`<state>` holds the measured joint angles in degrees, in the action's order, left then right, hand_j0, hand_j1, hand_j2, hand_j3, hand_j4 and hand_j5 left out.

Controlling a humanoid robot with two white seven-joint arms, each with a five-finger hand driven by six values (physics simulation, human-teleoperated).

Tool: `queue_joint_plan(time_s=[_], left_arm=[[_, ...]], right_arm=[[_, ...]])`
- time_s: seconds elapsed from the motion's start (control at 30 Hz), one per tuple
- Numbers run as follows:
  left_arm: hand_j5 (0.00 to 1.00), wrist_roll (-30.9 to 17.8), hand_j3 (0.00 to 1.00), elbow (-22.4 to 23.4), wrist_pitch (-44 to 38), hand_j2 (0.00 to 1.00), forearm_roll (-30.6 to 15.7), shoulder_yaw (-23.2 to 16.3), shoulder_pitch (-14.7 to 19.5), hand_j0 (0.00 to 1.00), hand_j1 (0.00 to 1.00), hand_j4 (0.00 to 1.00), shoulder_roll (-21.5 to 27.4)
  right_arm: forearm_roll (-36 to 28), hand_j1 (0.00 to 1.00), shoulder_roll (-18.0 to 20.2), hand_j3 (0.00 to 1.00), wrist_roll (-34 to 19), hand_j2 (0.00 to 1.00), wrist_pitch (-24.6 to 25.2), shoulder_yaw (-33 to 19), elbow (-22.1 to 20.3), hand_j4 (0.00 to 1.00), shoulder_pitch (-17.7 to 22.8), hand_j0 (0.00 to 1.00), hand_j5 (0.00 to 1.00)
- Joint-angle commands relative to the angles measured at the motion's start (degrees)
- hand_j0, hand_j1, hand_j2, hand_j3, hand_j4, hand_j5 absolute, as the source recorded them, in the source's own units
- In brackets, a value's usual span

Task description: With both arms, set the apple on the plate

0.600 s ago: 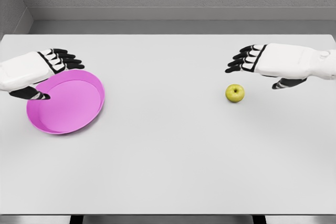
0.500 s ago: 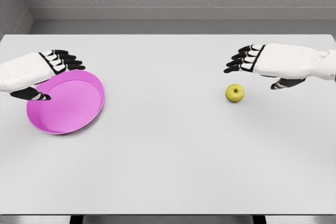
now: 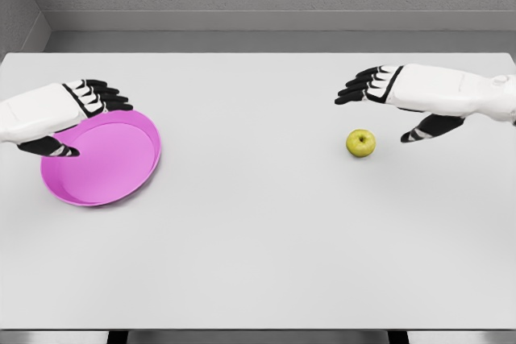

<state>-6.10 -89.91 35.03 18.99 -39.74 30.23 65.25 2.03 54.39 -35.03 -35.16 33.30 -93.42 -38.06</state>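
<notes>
A small yellow-green apple (image 3: 361, 142) sits on the white table, right of the middle. My right hand (image 3: 379, 106) hovers just above and behind it, open, with the fingers stretched out to the left and the thumb hanging down at the apple's right. The pink plate (image 3: 121, 167) lies at the left of the table. Over its left rim my left hand (image 3: 81, 118) is open, its fingers pointing right and the thumb over the plate's inside. Neither hand holds anything.
The white table (image 3: 258, 239) stretches wide between the plate and the apple. A grey wall runs along its far edge.
The right hand has reached a little further left over the apple and its fingers have spread straighter. The left hand has barely shifted. Apple and plate have not moved.
</notes>
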Motion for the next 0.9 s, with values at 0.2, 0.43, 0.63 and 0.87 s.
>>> queue_joint_plan(time_s=[0.2, 0.43, 0.63, 0.87], left_arm=[[1.00, -2.2, 1.00, 0.0, 0.0, 1.00, -0.3, -0.1, 0.1, 1.00, 1.00, 1.00, -1.2], [1.00, -2.3, 1.00, 0.0, 0.0, 1.00, -0.3, -0.1, 0.1, 1.00, 1.00, 1.00, -1.4], [1.00, -2.3, 1.00, 0.0, 0.0, 1.00, -0.3, -0.1, 0.0, 1.00, 1.00, 1.00, -1.4], [1.00, -2.3, 1.00, 0.0, 0.0, 1.00, -0.3, -0.1, 0.0, 1.00, 1.00, 1.00, -1.5]], right_arm=[[-2.1, 1.00, -2.0, 1.00, 0.0, 1.00, 0.2, 4.1, 3.2, 1.00, 0.1, 1.00, 1.00], [-2.2, 1.00, -2.1, 1.00, 0.0, 1.00, 0.2, 6.2, 9.6, 1.00, -0.3, 1.00, 1.00], [-2.2, 1.00, -2.6, 1.00, 0.0, 1.00, 0.2, 7.4, 12.8, 1.00, -0.3, 1.00, 1.00], [-2.1, 1.00, -5.3, 1.00, 0.0, 1.00, 0.2, 8.1, 18.3, 1.00, -0.7, 1.00, 1.00]])
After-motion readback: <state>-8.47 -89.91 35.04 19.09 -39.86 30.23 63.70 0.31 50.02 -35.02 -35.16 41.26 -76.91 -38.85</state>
